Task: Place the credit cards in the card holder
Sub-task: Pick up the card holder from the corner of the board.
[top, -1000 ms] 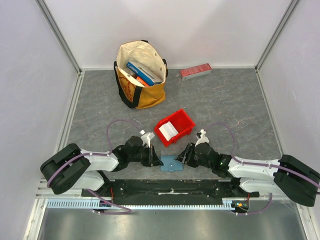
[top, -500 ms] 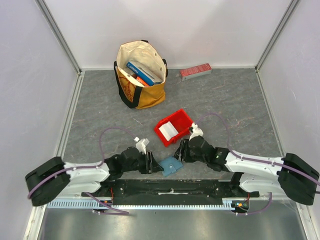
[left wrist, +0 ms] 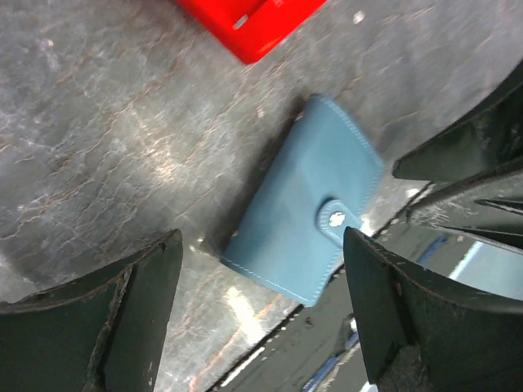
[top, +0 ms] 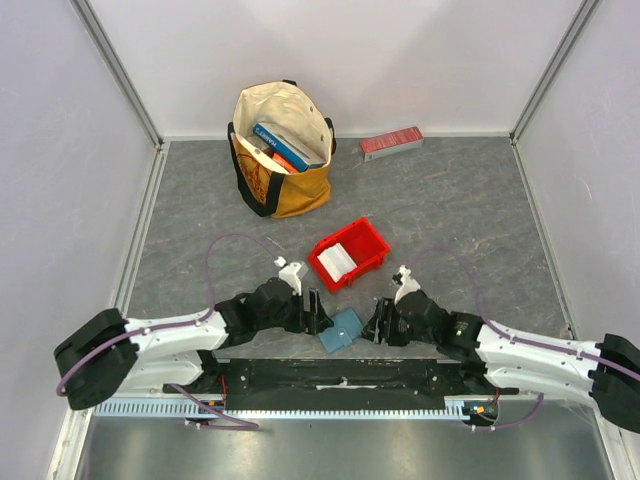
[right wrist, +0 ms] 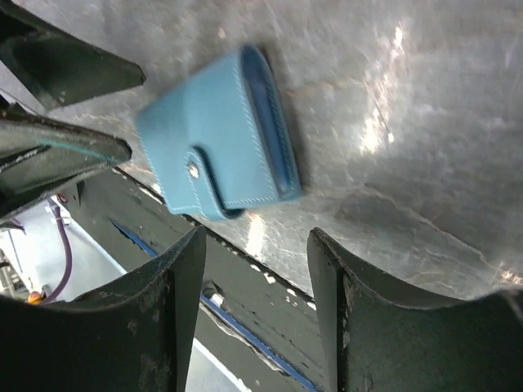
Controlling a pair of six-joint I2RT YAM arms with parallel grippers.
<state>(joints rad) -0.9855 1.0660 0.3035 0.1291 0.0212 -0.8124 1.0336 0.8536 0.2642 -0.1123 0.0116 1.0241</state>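
Shows the card holder (top: 341, 329) flat and snapped shut on the tabletop (top: 450, 220), near the front edge, between both tools. Hangs the left tool (top: 316, 312) spread wide just beside it, gripping nothing. Hangs the right tool (top: 381, 325) parted too on the opposite side, likewise empty. Places the credit cards (top: 337, 261) in the red bin (top: 371, 262) just beyond. Probably flanks the holder from both sides for unsnapping and spreading before loading any card.
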